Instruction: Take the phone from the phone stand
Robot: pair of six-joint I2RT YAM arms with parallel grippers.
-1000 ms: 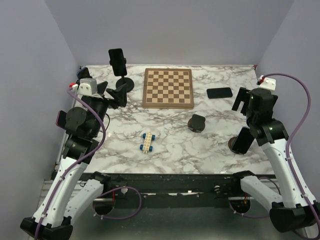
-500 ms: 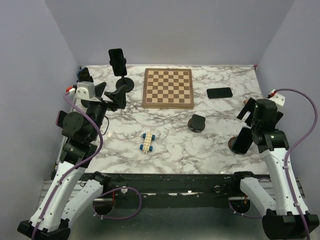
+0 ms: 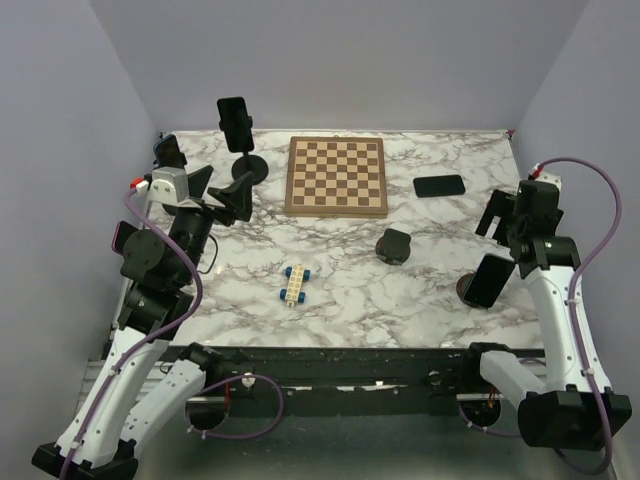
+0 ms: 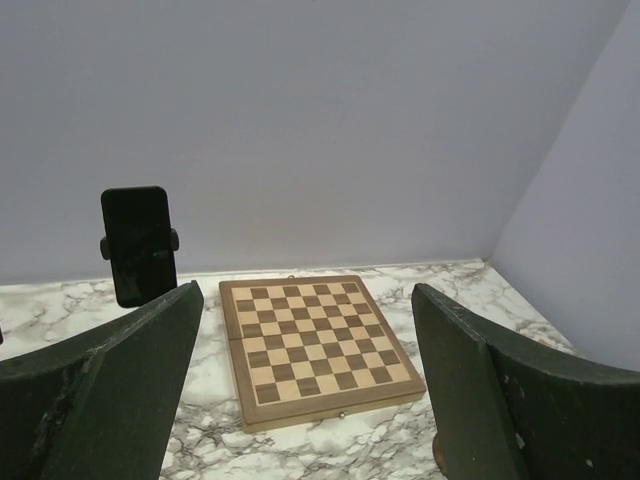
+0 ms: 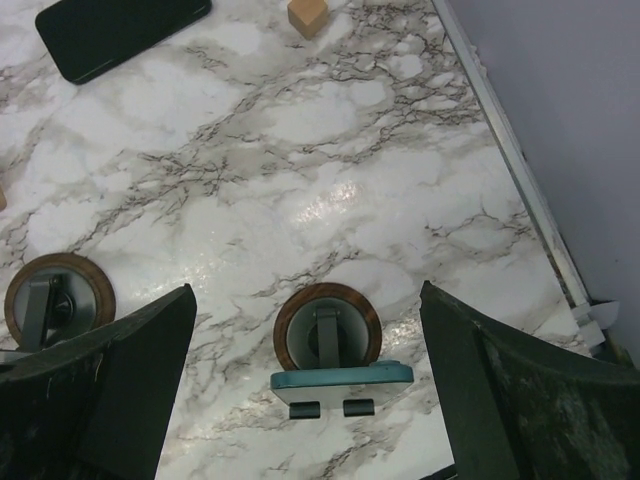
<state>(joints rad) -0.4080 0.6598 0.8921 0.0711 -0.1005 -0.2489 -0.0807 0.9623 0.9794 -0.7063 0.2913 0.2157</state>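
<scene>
A black phone (image 3: 487, 280) in a teal case leans on a round, wood-rimmed phone stand (image 3: 465, 289) near the table's front right. From above, in the right wrist view, its teal top edge (image 5: 341, 377) shows over the stand's base (image 5: 327, 325). My right gripper (image 3: 503, 213) hovers open above and behind it, its jaws (image 5: 306, 290) wide on either side and touching nothing. A second black phone (image 3: 234, 122) is clamped upright on a tall stand (image 3: 247, 167) at the back left. It shows as the dark phone (image 4: 139, 244) left of my open, empty left gripper (image 4: 308, 290).
A wooden chessboard (image 3: 336, 176) lies at the back centre. One more black phone (image 3: 440, 185) lies flat to its right, with a small wooden cube (image 5: 308, 15) close by. An empty stand (image 3: 395, 245) and a blue-and-cream toy car (image 3: 295, 283) sit mid-table. The table's right edge (image 5: 520, 180) is close.
My right arm has swung outward to the right and its wrist has turned and dropped. The left wrist shifted slightly to the front left. Neither phone has moved.
</scene>
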